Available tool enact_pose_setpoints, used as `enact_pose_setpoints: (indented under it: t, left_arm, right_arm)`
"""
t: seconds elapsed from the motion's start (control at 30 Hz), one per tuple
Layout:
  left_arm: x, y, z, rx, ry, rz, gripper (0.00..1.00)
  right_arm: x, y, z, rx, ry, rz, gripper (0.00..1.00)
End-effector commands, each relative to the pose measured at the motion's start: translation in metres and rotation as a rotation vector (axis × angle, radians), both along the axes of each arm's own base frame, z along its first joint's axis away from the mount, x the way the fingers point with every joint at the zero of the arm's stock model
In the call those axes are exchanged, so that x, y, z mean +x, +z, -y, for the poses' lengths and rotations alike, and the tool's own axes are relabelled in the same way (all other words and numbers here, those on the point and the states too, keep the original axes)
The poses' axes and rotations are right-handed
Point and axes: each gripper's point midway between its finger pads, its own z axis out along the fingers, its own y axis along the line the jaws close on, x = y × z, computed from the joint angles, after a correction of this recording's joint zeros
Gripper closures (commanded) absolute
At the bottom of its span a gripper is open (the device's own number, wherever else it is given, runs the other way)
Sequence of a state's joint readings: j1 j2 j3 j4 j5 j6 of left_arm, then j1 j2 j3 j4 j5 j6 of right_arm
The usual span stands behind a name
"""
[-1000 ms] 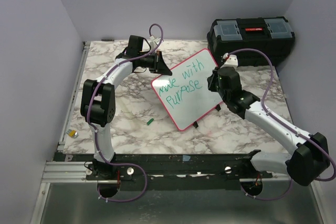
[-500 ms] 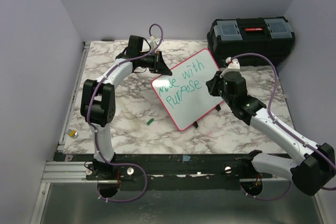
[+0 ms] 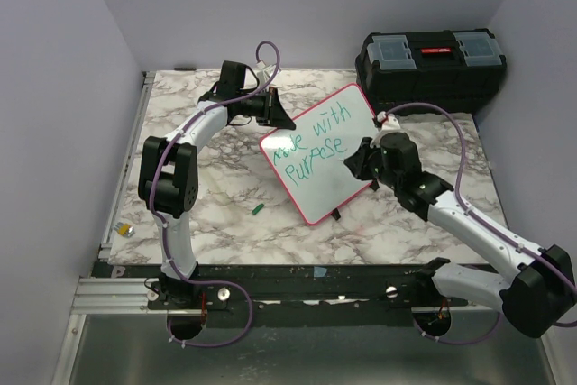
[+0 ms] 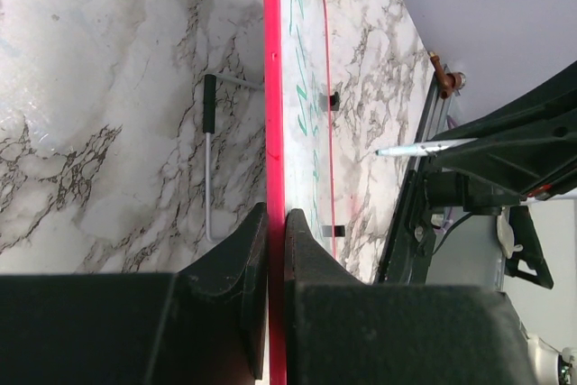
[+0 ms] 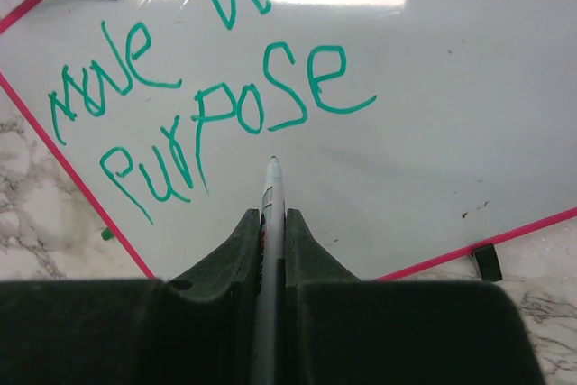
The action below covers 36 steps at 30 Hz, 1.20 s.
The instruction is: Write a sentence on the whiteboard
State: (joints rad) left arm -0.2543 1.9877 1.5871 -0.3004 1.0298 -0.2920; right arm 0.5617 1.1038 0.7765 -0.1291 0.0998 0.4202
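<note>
A small green cap [image 3: 259, 209] lies on the marble tabletop [image 3: 216, 196], near and left of the whiteboard [image 3: 329, 188]. The right fingers [image 5: 236, 242] pinch a marker [image 5: 270, 191], its tip just under the green word "purpose", perhaps touching the surface. The whiteboard sits mid-tabletop, turned at an angle. The left fingers [image 4: 245, 254] clamp its pink far-left edge. A black toolbox [image 3: 431, 65] sits far right.

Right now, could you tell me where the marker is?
Right wrist view: the marker sits clamped in the right pincer, tip over the whiteboard just below the word purpose.
</note>
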Motion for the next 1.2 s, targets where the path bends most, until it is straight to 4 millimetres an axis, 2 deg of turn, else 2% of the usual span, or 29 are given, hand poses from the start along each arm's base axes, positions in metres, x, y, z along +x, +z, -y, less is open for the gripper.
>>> enact_pose_setpoints:
  t: [0.0,0.27,0.5,0.8,0.93,1.17]
  left_arm:
    - [0.013,0.013,-0.005,0.014,0.008,0.172,1.00]
    - [0.014,0.012,-0.005,0.015,0.010,0.170,1.00]
    - [0.016,0.012,-0.005,0.014,0.013,0.171,1.00]
    - [0.017,0.013,-0.005,0.014,0.021,0.173,1.00]
    - [0.017,0.011,-0.005,0.016,0.024,0.172,1.00]
    - [0.016,0.011,-0.005,0.017,0.023,0.168,1.00]
  right_arm:
    - [-0.018,-0.019,-0.010,0.037,0.072,-0.066,0.99]
    - [-0.036,-0.035,-0.023,0.067,0.155,-0.112,0.99]
    - [-0.045,-0.035,-0.032,0.070,0.201,-0.090,0.99]
    - [-0.047,-0.032,-0.039,0.017,0.226,-0.030,0.99]
    - [-0.047,-0.037,-0.048,-0.034,0.244,-0.018,0.99]
    - [-0.060,-0.044,-0.074,-0.091,0.325,0.015,0.99]
